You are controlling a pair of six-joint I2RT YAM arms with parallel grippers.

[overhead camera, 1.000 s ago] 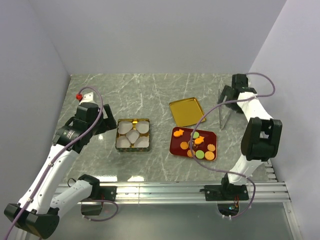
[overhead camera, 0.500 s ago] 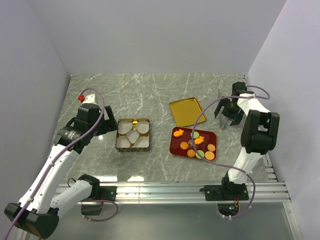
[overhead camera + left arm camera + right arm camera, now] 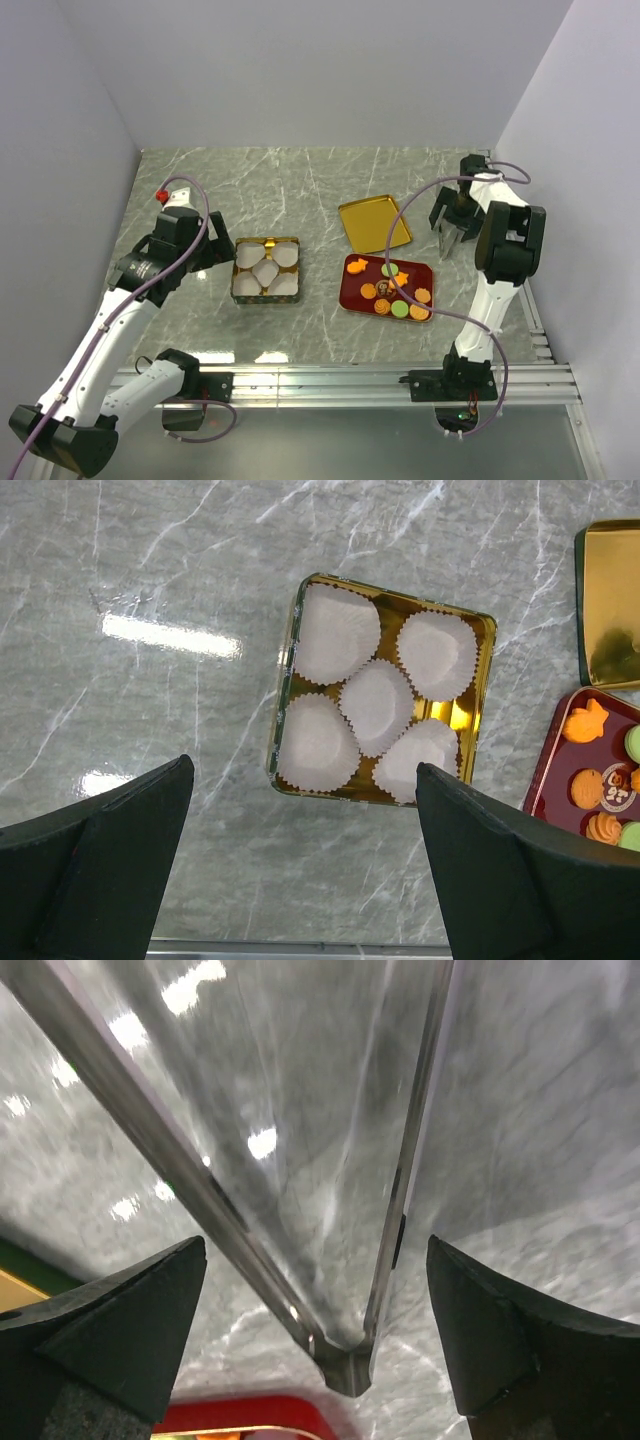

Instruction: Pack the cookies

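The wide-open, empty right hand (image 3: 450, 236) is to be centred astride the upright V-shaped steel tongs (image 3: 345, 1365) before closing, the small orange, green and brown cookies (image 3: 420, 311) lying in the red rectangular tray (image 3: 555, 765).

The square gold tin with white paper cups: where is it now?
In the top external view, the square gold tin stands left of centre on the grey marble table, between the left gripper and the red tray of cookies.

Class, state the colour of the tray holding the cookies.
Dark red tray, clearest in the top external view.
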